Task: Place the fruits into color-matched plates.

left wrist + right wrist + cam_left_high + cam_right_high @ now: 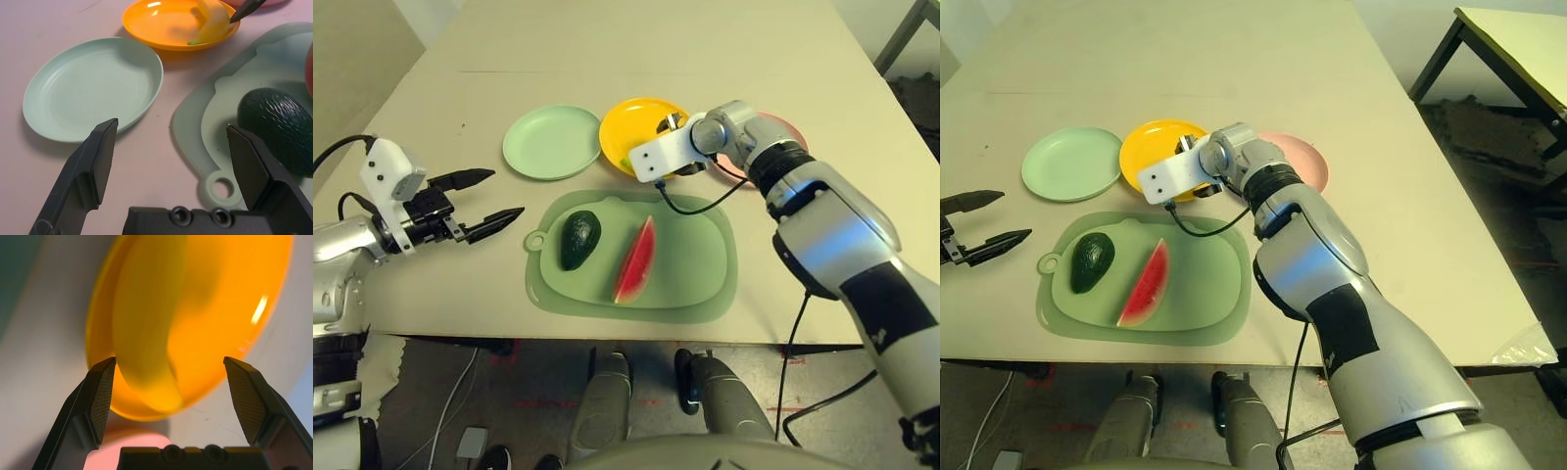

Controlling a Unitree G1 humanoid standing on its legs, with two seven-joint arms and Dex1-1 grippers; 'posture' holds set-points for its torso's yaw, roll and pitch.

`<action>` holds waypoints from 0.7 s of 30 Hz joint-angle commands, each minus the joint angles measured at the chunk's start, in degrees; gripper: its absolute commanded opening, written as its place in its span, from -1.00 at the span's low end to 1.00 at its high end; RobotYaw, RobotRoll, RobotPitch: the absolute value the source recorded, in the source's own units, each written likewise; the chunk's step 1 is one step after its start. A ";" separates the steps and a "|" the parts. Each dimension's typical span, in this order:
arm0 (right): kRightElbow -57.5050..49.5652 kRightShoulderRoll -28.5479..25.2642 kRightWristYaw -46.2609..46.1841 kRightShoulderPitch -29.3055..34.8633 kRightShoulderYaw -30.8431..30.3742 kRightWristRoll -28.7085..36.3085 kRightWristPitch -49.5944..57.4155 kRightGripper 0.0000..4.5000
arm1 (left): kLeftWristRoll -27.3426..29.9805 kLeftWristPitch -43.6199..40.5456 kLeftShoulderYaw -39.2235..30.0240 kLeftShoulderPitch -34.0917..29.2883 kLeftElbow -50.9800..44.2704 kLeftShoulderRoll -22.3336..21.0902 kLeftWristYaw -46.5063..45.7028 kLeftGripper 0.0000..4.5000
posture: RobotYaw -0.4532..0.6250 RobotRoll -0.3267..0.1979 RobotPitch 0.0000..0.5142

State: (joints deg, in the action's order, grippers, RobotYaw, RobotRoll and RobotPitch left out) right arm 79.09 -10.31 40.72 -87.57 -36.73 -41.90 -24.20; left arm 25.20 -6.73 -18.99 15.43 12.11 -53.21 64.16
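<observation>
The right hand (168, 382), fingers spread and released, hovers just above the banana (146, 333) lying in the yellow plate (234, 298).

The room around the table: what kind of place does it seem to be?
Probably a lab or test room, not a kitchen: a plain table with toy fruits such as the avocado, loose cables on the floor, and another bare table nearby.

A plain test room or robotics lab, not a home. A large bare beige table (636, 59) stands on a dark hard floor (1489, 157), loose cables (450, 411) trail beneath it, and a second dark-legged table (1518, 39) stands off to one side.
</observation>
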 commanded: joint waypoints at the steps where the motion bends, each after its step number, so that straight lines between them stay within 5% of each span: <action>1: -0.34 -0.91 2.36 -2.66 1.00 0.50 -1.63 0.97 | -1.12 0.94 1.44 1.45 2.51 0.02 1.24 1.00 | 0.06 0.25 -0.22; 11: -2.14 -4.49 20.01 -5.18 5.67 6.74 -8.23 0.97 | -1.91 3.20 3.50 6.08 7.70 0.63 4.29 1.00 | -0.01 0.25 -0.31; 21: -10.42 -8.14 39.38 -0.25 9.62 16.14 -15.50 0.97 | -1.10 3.57 4.43 8.99 11.25 0.12 9.57 1.00 | -0.07 0.25 -0.36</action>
State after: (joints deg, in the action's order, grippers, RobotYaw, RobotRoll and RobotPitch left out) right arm 70.73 -18.04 77.53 -88.82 -27.94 -27.51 -38.15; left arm 24.16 -3.35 -15.05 24.45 22.55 -52.74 72.28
